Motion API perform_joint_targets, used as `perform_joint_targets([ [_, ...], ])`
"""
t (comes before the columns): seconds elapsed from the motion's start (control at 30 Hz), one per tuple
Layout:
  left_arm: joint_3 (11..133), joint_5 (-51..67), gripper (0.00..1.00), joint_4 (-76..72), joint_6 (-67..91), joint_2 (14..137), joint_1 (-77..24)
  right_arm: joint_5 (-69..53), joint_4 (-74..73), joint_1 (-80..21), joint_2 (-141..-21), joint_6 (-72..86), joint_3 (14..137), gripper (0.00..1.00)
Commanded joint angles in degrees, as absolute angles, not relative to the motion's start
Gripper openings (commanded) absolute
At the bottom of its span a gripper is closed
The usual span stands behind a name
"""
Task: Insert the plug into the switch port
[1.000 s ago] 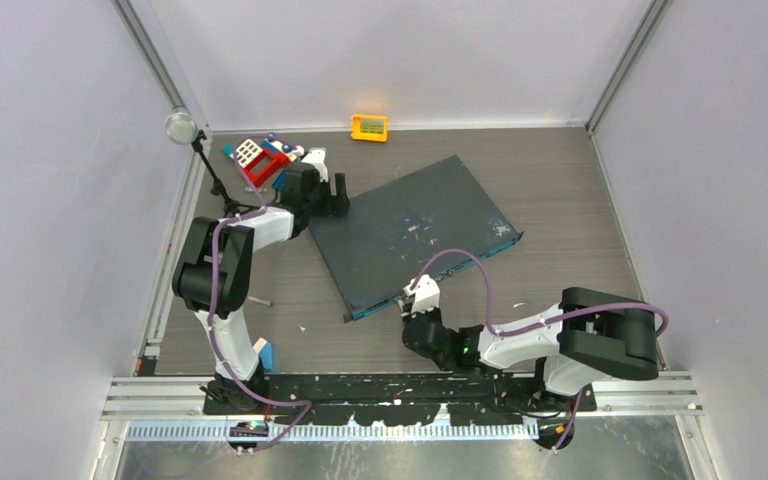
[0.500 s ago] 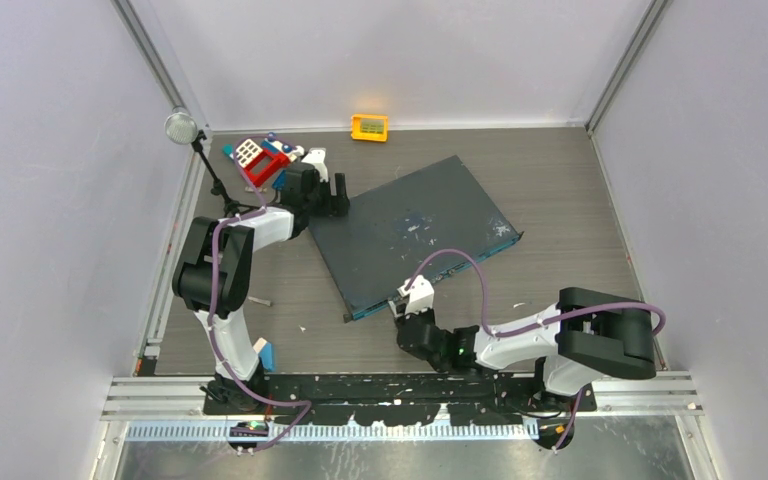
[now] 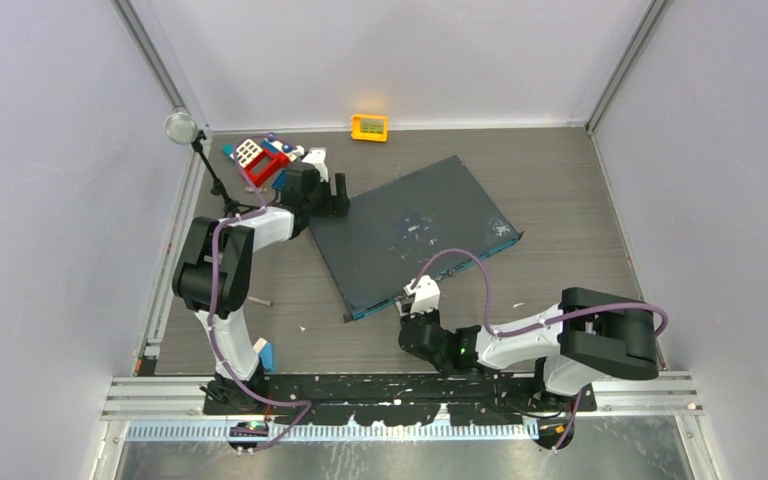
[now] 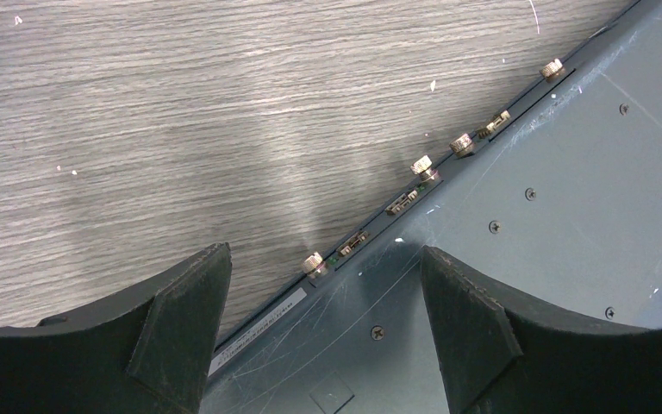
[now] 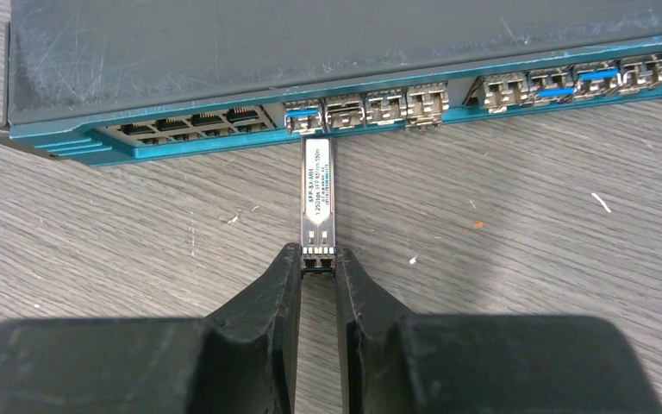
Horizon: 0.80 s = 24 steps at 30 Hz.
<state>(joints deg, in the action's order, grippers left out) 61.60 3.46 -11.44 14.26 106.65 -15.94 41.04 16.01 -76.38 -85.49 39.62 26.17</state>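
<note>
Over grey wood-grain tabletop [image 5: 526, 224], right pincer [image 5: 317, 263] clenches the plug [image 5: 318, 194], tip depth in switch port [image 5: 302, 118] unclear; left pincer [image 4: 326, 259] gapes.

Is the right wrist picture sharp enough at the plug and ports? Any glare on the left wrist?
Right wrist: plug and switch port crisp, evenly lit; fingers dark, little detail. Left wrist: pale glare streak on the table, screws sharp.

Built of black joint housings and white links: left arm [image 3: 222, 262], right arm [image 3: 570, 340]. Strung with loose purple cables [image 3: 450, 252]. Tipped with matte black wedge fingers [image 5: 263, 319]. Small green glow near right wrist, perhaps an indicator.
</note>
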Motion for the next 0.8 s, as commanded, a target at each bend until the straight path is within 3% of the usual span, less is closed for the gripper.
perform_joint_targets([
  [0.0, 61.7, 2.29, 0.82, -6.5, 11.95, 108.63, -16.79, 44.93, 17.16, -76.64, -83.14, 41.71, 26.19, 0.0],
  [0.77, 61.87, 2.13, 0.82, -6.42, 11.87, 108.72, -16.87, 44.73, 21.53, -76.64, -85.65, 40.44, 28.36, 0.01],
])
